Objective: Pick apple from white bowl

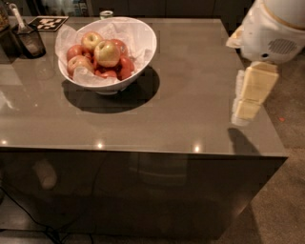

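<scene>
Gripper (244, 110) at right edge of counter (190, 119), fully open; apple (107, 53) topping white bowl (143, 66), well apart, leftward and farther back

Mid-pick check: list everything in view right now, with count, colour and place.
apple: one, pale yellow-green with red blush, top of the pile in the bowl
other apples: at least five, one yellowish, the rest mostly red, around it
white bowl: one, glossy white, paper-lined, counter's back left
counter: one, grey-brown
dark container: one, holds a utensil, far left
marker tag: one, black-and-white, back left corner
small glass: one, clear, behind the bowl
robot body: white, upper right
gripper: one, cream, over the counter's right edge, apart from the bowl
</scene>
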Controlling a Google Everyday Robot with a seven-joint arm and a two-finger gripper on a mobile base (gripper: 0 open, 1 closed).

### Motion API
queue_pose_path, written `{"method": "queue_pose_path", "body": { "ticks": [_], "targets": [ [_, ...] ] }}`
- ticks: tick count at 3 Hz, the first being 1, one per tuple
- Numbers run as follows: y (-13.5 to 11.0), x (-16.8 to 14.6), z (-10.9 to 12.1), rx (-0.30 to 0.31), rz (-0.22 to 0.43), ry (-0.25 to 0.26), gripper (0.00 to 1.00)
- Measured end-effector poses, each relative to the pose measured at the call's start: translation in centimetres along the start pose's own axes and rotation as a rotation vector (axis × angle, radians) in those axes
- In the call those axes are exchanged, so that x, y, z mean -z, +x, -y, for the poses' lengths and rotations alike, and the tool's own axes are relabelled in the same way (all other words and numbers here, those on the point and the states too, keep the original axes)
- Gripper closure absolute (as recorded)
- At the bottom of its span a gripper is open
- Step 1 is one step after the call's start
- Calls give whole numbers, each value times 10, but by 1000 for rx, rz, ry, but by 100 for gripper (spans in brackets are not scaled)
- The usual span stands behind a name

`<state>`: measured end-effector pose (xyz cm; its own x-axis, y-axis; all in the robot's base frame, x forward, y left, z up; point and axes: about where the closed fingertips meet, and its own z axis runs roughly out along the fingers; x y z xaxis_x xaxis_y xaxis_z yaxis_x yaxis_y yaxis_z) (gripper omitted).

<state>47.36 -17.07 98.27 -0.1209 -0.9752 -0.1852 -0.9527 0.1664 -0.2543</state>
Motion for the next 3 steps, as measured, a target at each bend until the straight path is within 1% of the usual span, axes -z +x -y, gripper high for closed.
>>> {"method": "queue_pose_path", "body": {
  "ticks": [1,2,3],
  "targets": [
    [-2,1,1,1,5,9,0],
    [-7,-6,7,-29,31,30,0],
    [-32,-29,35,-121,97,-32,0]
  ]
}}
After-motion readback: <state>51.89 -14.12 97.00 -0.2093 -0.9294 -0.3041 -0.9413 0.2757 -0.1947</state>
